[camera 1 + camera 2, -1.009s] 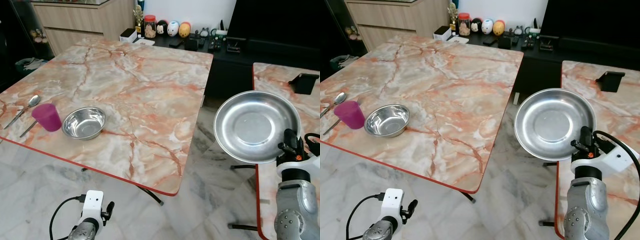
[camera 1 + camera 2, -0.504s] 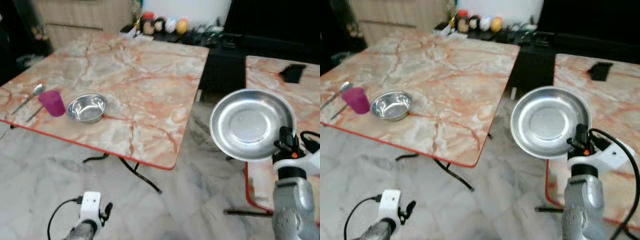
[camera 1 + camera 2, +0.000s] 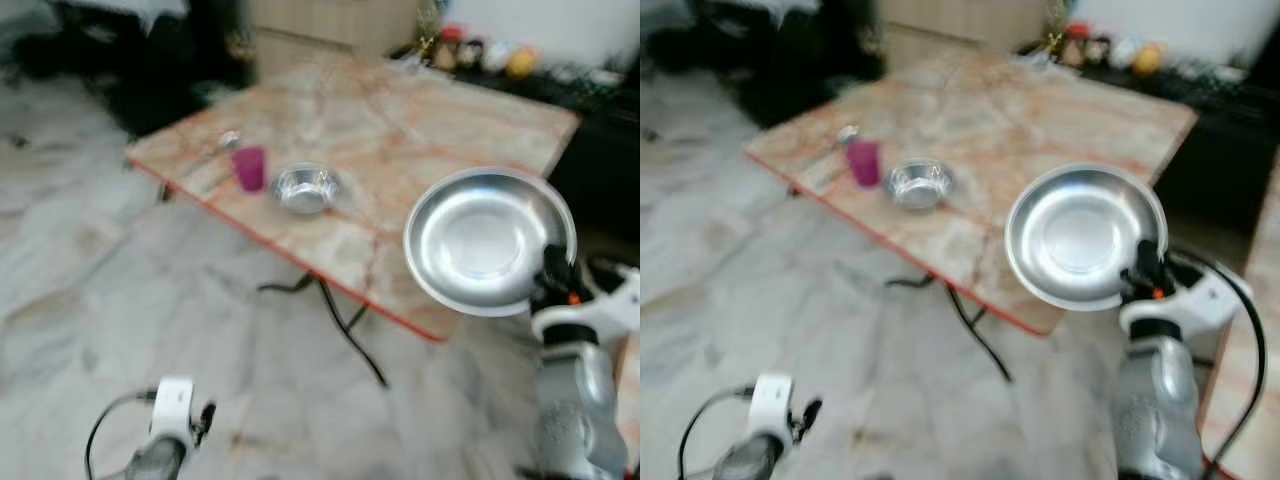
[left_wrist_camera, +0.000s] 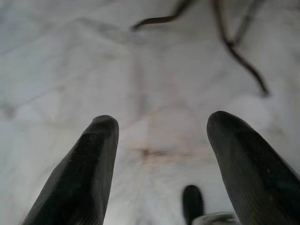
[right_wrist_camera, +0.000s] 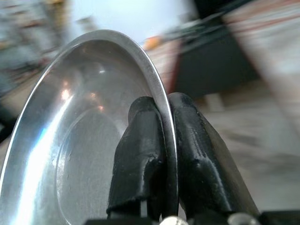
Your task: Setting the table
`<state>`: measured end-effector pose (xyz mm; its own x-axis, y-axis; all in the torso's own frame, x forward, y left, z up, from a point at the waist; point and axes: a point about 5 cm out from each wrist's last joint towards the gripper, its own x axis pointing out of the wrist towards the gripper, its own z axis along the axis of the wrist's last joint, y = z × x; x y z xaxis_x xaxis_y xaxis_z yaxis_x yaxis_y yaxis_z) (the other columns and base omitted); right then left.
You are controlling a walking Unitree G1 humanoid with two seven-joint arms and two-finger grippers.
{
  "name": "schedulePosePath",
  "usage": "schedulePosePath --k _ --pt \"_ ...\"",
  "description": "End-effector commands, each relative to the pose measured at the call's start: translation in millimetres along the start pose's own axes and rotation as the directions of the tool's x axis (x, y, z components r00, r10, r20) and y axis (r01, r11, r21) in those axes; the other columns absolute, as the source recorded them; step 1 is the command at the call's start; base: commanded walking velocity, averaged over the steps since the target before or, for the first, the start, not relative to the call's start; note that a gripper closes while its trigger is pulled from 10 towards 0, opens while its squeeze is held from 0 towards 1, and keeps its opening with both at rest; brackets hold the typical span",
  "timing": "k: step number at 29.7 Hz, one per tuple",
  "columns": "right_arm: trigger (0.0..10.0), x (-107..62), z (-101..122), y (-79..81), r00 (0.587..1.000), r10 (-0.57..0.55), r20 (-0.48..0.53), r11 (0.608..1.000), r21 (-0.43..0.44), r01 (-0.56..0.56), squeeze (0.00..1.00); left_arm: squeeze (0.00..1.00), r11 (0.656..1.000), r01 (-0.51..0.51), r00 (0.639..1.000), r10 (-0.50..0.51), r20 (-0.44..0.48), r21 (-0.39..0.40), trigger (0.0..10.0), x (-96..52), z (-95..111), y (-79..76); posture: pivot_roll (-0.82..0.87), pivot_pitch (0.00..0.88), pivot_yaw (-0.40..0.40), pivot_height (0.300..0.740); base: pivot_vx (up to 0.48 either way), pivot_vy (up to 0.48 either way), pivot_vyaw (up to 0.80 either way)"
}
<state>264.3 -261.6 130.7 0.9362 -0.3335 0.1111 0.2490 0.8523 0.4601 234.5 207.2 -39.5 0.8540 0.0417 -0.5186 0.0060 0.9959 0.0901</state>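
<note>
My right gripper (image 3: 553, 268) is shut on the rim of a round steel plate (image 3: 487, 240), held upright and tilted in the air in front of the marble table's near corner. The wrist view shows both black fingers (image 5: 197, 140) pinching the plate (image 5: 70, 140) edge. On the marble table (image 3: 440, 140) stand a small steel bowl (image 3: 305, 188), a magenta cup (image 3: 249, 168) to its left and a spoon (image 3: 228, 140) beyond the cup. My left gripper (image 4: 161, 159) hangs low over the floor, open and holding nothing. The head views are blurred.
Pale marble floor (image 3: 120, 300) spreads to the left and front. Black folding table legs (image 3: 340, 320) run under the table. A dark cabinet (image 3: 160, 50) stands at the back left, and jars and small figures (image 3: 480, 55) line a low shelf behind the table.
The whole picture has swung, so the camera turned: the table now lies farther off and to the right, with more floor in view. The plate stays held in my right gripper.
</note>
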Motion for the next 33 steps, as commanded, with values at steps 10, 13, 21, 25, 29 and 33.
schedulePosePath --k 10,13,21,25,29,33 --pt "10.0 1.6 6.3 2.8 0.999 0.013 0.033 1.0 0.018 -0.014 0.0 0.0 1.0 0.0 0.999 0.001 -0.044 0.017 10.0 -5.1 -12.0 1.9 -0.01 0.05 -0.012 0.74 0.0 0.0 -0.08" --pt "10.0 1.7 5.8 3.1 0.999 0.016 0.027 1.0 0.019 -0.017 0.0 0.0 1.0 0.0 0.999 0.001 -0.044 0.017 10.0 -5.1 -11.9 1.8 -0.01 0.05 -0.012 0.74 0.0 0.0 -0.8" --pt "10.0 1.4 4.6 2.6 0.999 0.01 0.034 1.0 0.017 -0.01 0.0 0.0 1.0 0.002 0.999 -0.002 -0.044 0.016 10.0 -5.1 -12.0 1.4 -0.01 0.051 -0.012 0.74 0.0 0.0 -0.2" --pt "10.0 1.6 4.3 2.6 1.0 0.009 0.03 1.0 0.014 -0.009 0.0 0.0 1.0 0.003 0.999 -0.002 -0.045 0.015 10.0 -5.1 -12.2 1.3 -0.01 0.051 -0.012 0.74 0.0 0.0 0.0" --pt "10.0 1.6 3.9 1.7 1.0 0.006 0.027 1.0 0.011 -0.006 0.0 0.0 1.0 0.006 0.999 -0.005 -0.046 0.018 10.0 -5.3 -12.8 0.3 -0.01 0.045 -0.011 0.74 0.0 -0.068 0.0" --pt "10.0 1.7 3.6 1.5 1.0 0.007 0.024 1.0 0.01 -0.007 0.0 0.0 1.0 0.007 0.999 -0.006 -0.047 0.02 10.0 -5.5 -13.2 0.2 -0.02 0.038 -0.011 0.74 0.0 -0.291 0.0"
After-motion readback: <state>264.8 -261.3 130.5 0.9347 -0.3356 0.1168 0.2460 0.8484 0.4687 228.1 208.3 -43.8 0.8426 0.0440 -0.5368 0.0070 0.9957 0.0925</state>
